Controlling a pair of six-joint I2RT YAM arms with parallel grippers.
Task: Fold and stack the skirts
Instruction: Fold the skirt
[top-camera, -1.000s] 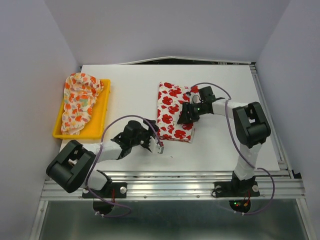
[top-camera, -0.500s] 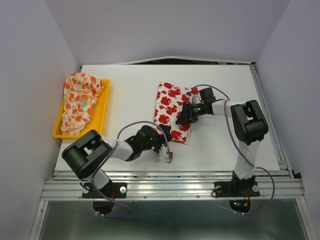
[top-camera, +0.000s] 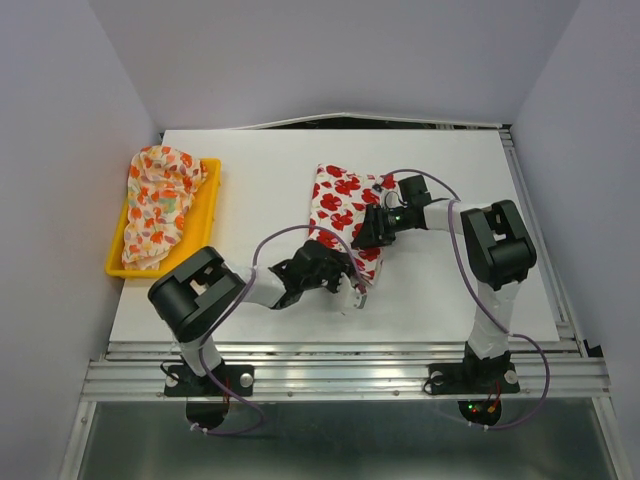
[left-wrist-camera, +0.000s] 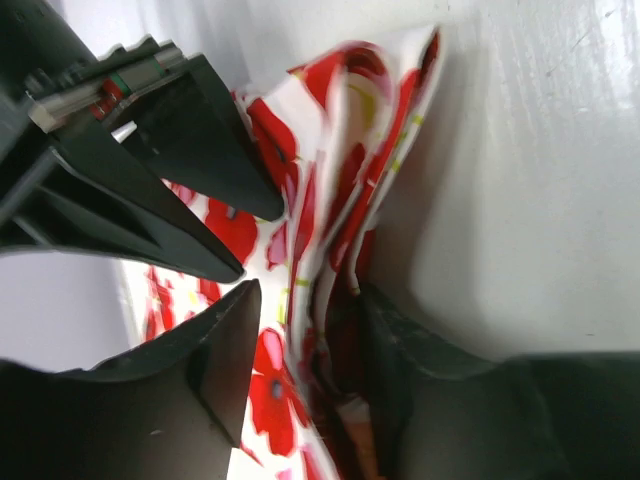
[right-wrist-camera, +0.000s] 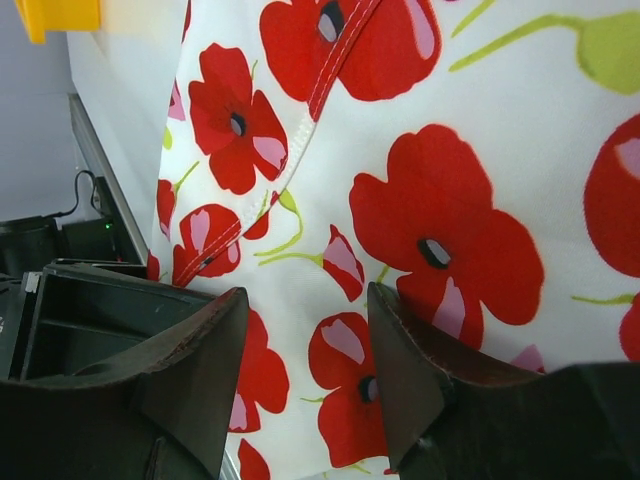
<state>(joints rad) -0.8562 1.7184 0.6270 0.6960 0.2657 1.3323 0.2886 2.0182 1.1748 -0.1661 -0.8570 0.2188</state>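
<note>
I'm running this from afar, and it looks like a robotics lab cell. Plain grey walls (top-camera: 60, 100) box in a white tabletop (top-camera: 260, 180). Robot arms (top-camera: 500, 250) are bolted to an aluminium rail frame (top-camera: 340, 375) along the bottom, trailing loose purple cables (top-camera: 300, 229).

A white surface (top-camera: 250, 190) fills the middle of the top view. At its left edge sits a yellow plastic tray (top-camera: 207, 215), long side running front to back; one corner of it also shows at the top left of the right wrist view (right-wrist-camera: 55, 12). Along the near edge of the surface runs a ribbed aluminium rail (top-camera: 340, 372), with a dull metal sheet (top-camera: 350, 445) below it. Pale grey walls (top-camera: 330, 60) rise behind and on both sides of the surface, and a dark gap (top-camera: 400, 124) shows along its far edge.
</note>
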